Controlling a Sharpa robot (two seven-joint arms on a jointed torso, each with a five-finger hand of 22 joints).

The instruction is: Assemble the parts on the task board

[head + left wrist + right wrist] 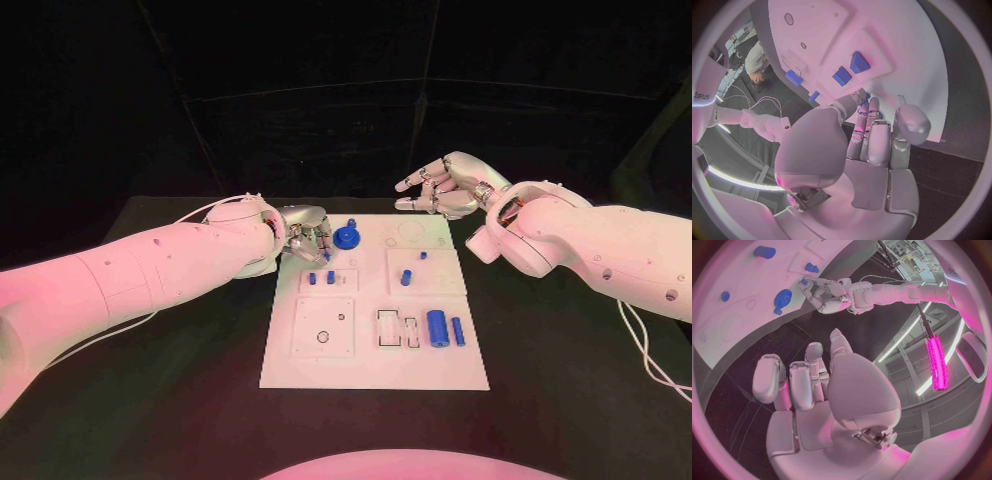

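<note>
Worktop [173,420]: we see a flat black worktop filling the lower half of the head view, with the white rectangular task board [375,365] lying in its middle, long side running away from the camera.

Near parts: in the lower right of the board we see a thick blue cylinder [436,323] lying on its side, and just beside it on the right a thinner blue rod [459,331].

Middle parts: higher up, right of the board's centre, a small blue peg [407,277] sits on the board with a tiny blue stud [423,254] above it; left of centre we see two short blue blocks [322,278] side by side.

Far part: near the board's top edge, left of centre, a round blue gear-like disc [351,238] sits on the board.

Left hand [306,240]: it comes in from the left edge of the head view and is at the board's upper left corner, just beside the blue disc. Its fingers [870,135] are bent inward and point down at the board; we cannot tell whether they hold anything.

Right hand [450,188]: it is above the board's top right corner, raised off the worktop, its fingers [798,382] loosely spread and holding nothing.
</note>
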